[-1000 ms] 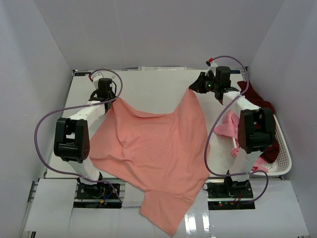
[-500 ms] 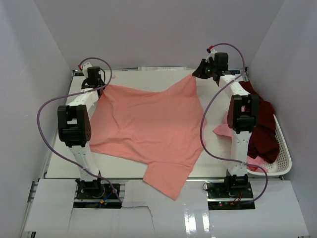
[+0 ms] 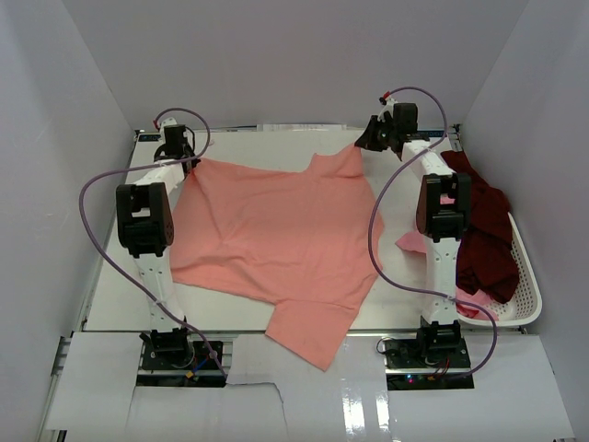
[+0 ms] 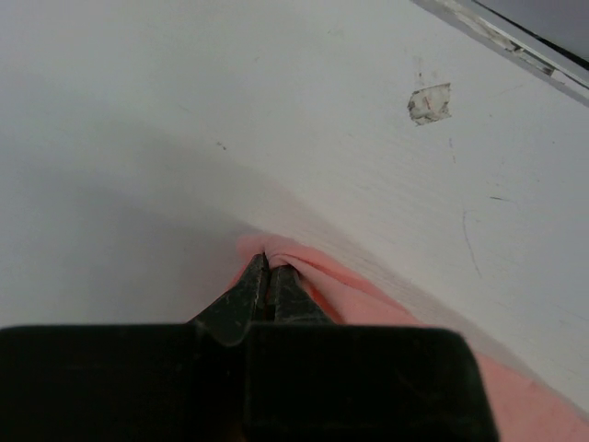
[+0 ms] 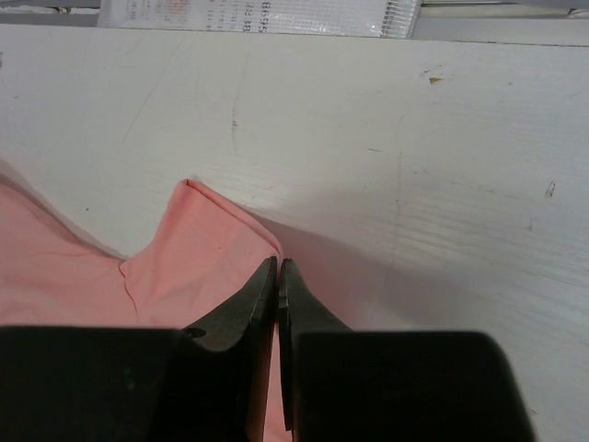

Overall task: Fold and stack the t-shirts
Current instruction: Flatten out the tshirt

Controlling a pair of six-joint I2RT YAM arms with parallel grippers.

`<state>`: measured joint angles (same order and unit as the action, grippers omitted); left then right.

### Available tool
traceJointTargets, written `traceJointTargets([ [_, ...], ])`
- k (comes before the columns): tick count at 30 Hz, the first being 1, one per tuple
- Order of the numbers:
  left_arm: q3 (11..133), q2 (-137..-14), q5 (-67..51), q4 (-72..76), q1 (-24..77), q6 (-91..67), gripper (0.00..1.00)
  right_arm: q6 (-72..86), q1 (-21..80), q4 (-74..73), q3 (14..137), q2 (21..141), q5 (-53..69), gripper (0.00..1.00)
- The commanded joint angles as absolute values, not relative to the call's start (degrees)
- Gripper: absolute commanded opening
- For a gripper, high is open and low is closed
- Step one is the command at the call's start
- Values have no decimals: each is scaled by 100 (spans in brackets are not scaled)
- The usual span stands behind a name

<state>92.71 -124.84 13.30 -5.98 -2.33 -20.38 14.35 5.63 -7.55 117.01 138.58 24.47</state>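
- The white surface (image 3: 276, 140) is carrying a salmon-pink cloth t-shirt (image 3: 276, 230), which is lying spread across its middle, one part reaching past the near edge.
- A white slotted plastic basket (image 3: 526, 276) at the right is holding a dark maroon t-shirt (image 3: 483, 239); a lighter pink t-shirt (image 3: 411, 241) is showing beside it.
- The left gripper (image 4: 266, 262) is pinching the salmon-pink shirt's far-left corner.
- The right gripper (image 5: 278, 267) is pinching its far-right corner.
- A printed sheet (image 5: 258, 14) is showing print too small to read.

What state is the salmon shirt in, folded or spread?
Spread: the salmon shirt lies open across the table, one end overhanging the near edge.
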Motion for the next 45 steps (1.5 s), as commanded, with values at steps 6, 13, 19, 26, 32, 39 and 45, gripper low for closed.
traceJointTargets([
  [6,9975,-12621,870,-466,-255,-1758,7,1275,483,-633,11909,13834,2531,8],
  [13,10353,-12718,1123,-483,-264,-1626,57,1230,483,-598,11787,13720,2619,8],
  [19,10547,-12596,1555,-492,-369,-1757,93,1230,483,-510,11576,13579,2681,8],
  [26,10222,-12217,844,-684,-492,-1872,92,1327,483,-422,11487,13491,2768,8],
  [32,10169,-12426,-340,-721,-799,-2389,88,1310,492,-457,11452,13447,2777,8],
  [39,11056,-13262,-1854,-1134,-1327,-3805,82,1301,483,-439,11391,13377,2830,8],
  [45,11416,-13570,-1924,-1371,-1345,-4043,70,1266,492,-457,11347,13324,2795,8],
])
